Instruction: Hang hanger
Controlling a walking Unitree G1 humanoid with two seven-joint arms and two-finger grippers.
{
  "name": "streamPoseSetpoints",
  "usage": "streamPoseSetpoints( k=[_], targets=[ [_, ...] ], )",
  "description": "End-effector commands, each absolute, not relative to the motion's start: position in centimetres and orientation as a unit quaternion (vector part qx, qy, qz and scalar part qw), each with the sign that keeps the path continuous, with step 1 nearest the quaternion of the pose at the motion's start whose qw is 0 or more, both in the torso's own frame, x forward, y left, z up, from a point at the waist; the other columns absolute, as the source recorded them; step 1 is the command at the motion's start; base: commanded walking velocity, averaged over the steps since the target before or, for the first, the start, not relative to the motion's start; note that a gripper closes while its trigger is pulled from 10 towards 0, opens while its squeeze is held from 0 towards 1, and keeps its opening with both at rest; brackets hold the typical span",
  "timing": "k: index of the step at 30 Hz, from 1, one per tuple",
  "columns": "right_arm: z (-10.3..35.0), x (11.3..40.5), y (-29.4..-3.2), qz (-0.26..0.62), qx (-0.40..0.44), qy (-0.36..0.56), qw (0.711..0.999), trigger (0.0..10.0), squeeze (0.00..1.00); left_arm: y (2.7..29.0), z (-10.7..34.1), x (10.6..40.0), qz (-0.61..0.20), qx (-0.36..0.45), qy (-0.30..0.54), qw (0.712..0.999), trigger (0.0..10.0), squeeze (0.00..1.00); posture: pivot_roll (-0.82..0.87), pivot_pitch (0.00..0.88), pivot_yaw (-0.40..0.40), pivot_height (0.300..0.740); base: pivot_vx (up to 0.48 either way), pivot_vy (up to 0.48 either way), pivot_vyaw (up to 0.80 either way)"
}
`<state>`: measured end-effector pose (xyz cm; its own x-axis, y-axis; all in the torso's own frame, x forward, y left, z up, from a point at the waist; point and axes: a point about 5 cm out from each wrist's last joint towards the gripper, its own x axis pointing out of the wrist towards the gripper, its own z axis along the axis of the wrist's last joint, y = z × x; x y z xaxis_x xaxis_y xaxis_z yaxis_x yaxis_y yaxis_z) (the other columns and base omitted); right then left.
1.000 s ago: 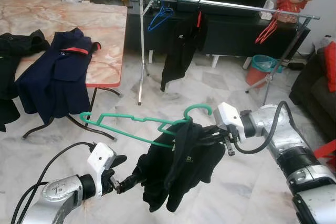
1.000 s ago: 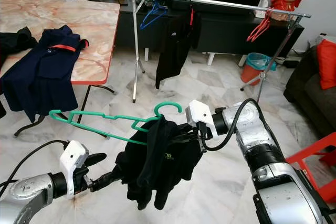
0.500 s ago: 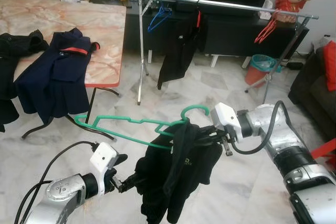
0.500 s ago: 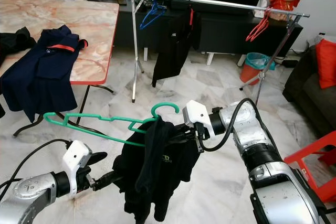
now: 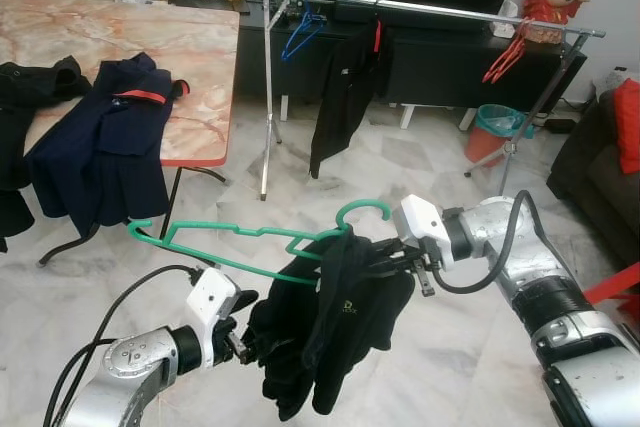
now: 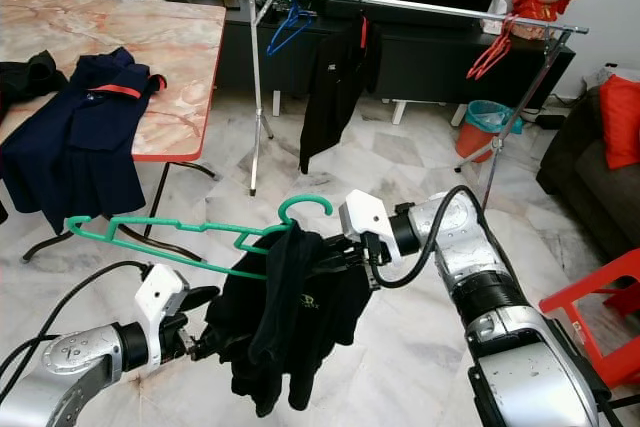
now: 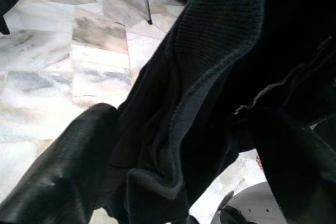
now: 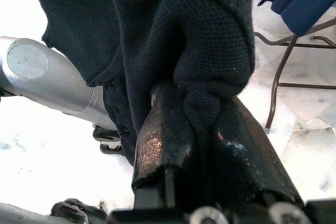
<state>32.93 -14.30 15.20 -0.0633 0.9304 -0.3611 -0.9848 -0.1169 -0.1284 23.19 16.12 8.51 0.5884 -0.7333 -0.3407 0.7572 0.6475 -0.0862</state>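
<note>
Marble floor (image 5: 400,177) throughout. Marble-top table (image 5: 190,47) at 10 o'clock, draped with navy garment (image 5: 110,137) and black garment (image 5: 25,97) at its near edge. Chrome clothes rail (image 5: 430,12) across 12 o'clock, before dark TV cabinet (image 5: 450,62); on rail, a blue hanger (image 5: 300,35) at 11 o'clock, a hung black shirt (image 5: 345,87) near 12, red hangers (image 5: 505,52) at 1 o'clock. Red bin (image 5: 495,132) under the rail's 1 o'clock end. Dark sofa (image 5: 595,162) with red cushion (image 5: 628,122) at 3 o'clock.

Green hanger (image 5: 250,237): thin plastic, notched shoulders, hook curled up at centre frame, body lying near-horizontal with long arm reaching toward 9 o'clock. Held mid-air at centre, well short of the rail. Black garment (image 5: 335,317) bunched over its hook-side shoulder, hanging in loose folds toward 6 o'clock; small pale logo on front.

Right gripper (image 5: 385,259) at centre, coming in from 3 o'clock, fingers (image 8: 168,140) pinched narrow on garment fabric just under the hook; hanger bar inside the pinch cannot be confirmed.

Left gripper (image 5: 250,347) at 7 o'clock, fingers wide open about garment's lower folds; finger (image 7: 63,171) touching cloth.
</note>
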Motion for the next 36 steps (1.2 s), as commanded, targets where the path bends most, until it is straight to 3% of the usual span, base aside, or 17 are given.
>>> streamPoseSetpoints(
  k=[1,2,36],
  targets=[
    [16.04,33.2,-14.39,0.727,-0.189,0.063,0.657,10.0,0.0,15.63,8.79,23.23,-0.432,0.03,0.169,0.885,2.5,0.0,0.2,0.0,-0.149,0.74,0.0,0.0,0.0],
    [16.07,33.22,-14.39,0.727,-0.189,0.063,0.657,10.0,0.0,15.64,8.78,23.23,-0.432,0.029,0.17,0.885,0.0,0.0,0.2,0.0,-0.147,0.74,0.0,0.0,0.0],
    [16.2,33.45,-14.54,0.718,-0.191,0.059,0.667,10.0,0.0,15.53,8.55,22.64,-0.452,0.004,0.185,0.873,0.0,0.0,0.2,0.0,-0.142,0.74,0.0,0.0,0.0]
  ],
)
